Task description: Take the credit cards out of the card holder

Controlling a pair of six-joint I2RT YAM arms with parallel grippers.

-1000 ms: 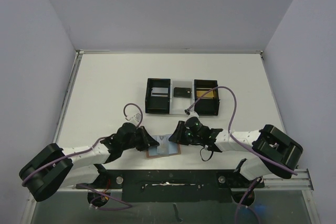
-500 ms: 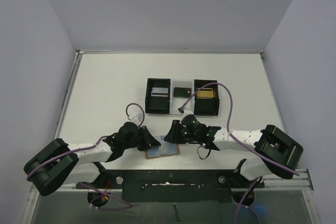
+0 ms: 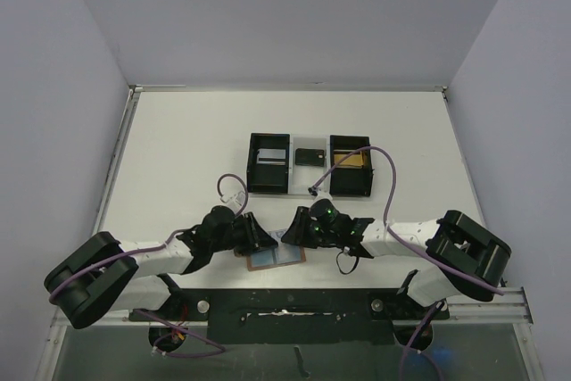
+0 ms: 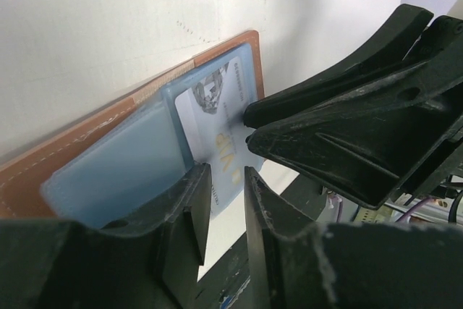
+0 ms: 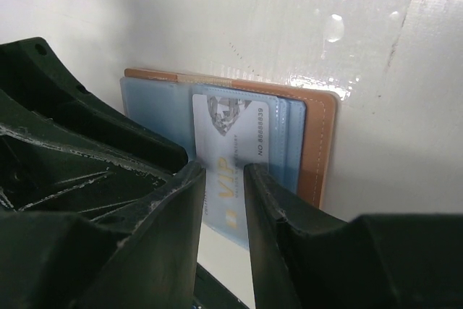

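Two sets of fingers are meeting over the open card holder (image 4: pixel 72 146), which is lying flat on the counter (image 3: pixel 178 158) by its near edge. The left fingers (image 4: pixel 189 211) are sitting with only a narrow gap between them and nothing clamped. They appear to be bearing down on the rim of the blue pocket. That is looking like a bracing hold, to stop the leather sliding when the card gets dragged.

A pale VIP card (image 5: pixel 233 132) is lying partly tucked in that pocket, its free end reaching between and under the right fingers (image 5: pixel 184 204). Those are also standing narrowly apart, with their tips seemingly resting on the card's face rather than pinching it. They are probably working it out by friction, since it is lying too flat to nip.

Well beyond both sets of fingers, the black tray (image 3: pixel 249 167) is holding a silver-grey card (image 3: pixel 268 157) on the left, a black card (image 3: pixel 309 156) in its white middle and a gold card (image 3: pixel 349 161) on the right. Judging by that, this is looking like the last card to come out.
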